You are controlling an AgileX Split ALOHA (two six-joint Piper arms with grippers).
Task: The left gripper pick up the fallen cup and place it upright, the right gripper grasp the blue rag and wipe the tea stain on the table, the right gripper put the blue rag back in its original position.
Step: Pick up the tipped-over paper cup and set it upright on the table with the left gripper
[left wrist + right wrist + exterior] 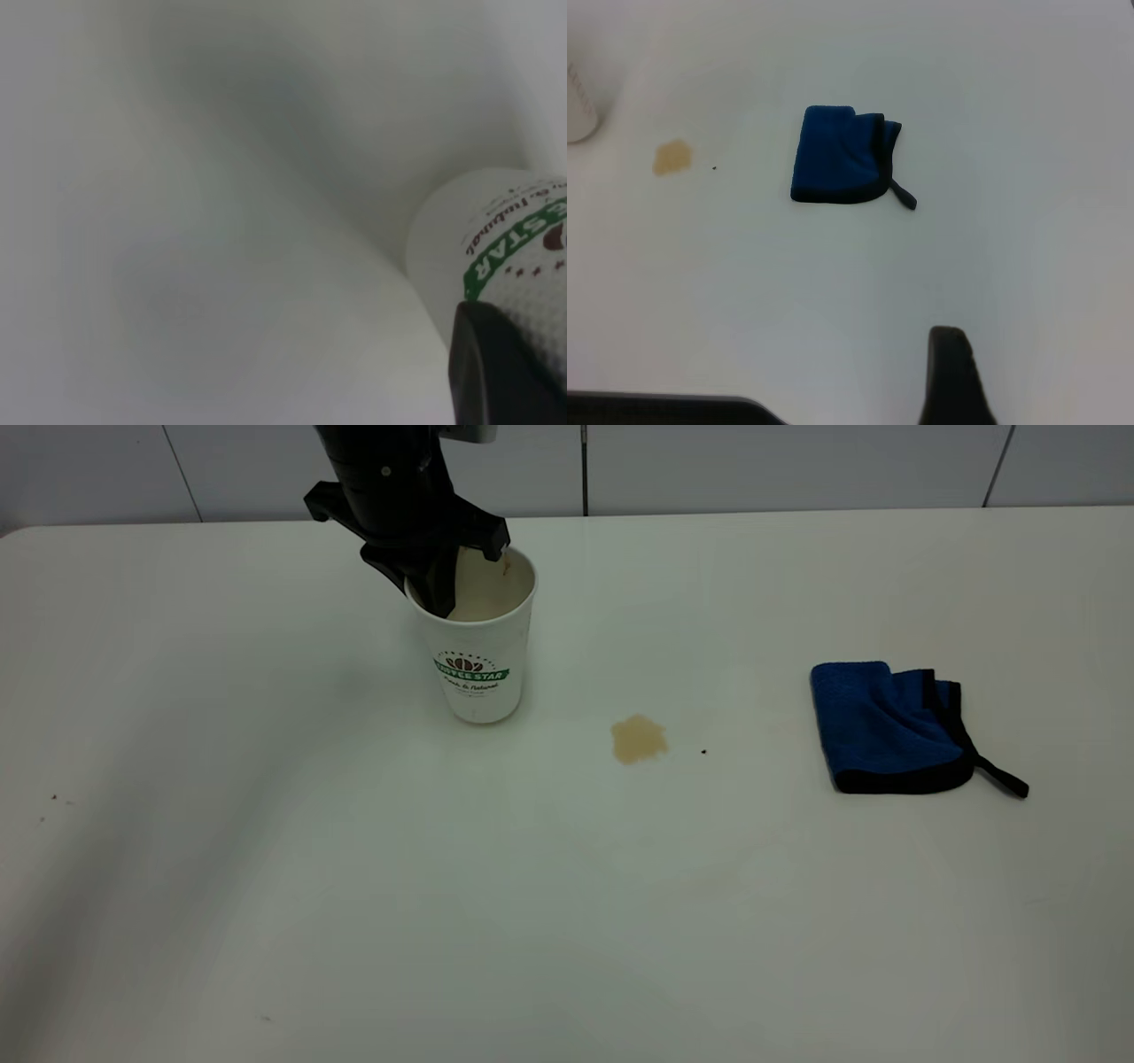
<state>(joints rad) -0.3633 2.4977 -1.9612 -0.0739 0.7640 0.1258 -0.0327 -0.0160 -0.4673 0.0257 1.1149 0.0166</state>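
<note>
Exterior view: left gripper (pixel 456 571) at 11 o'clock of table (pixel 266 886), fingers clamped across rim of cup (pixel 478 655), one finger inside mouth, one outside wall. Cup stands upright on tabletop, green logo band facing camera. Tea stain (pixel 638 739) just off cup at its 4 o'clock, untouched. Blue rag (pixel 886 726) lies folded at 3 o'clock, well apart from stain. Right wrist view: right gripper finger (pixel 952 376) hovers high, short of rag; finger spacing cannot be told.

I see even, soft overhead light on the table (pixel 567 921), dimming toward the near corners. The cup (pixel 478 651) casts a faint shadow leftward. My left wrist camera is badly blurred; the right wrist view is mildly soft.
</note>
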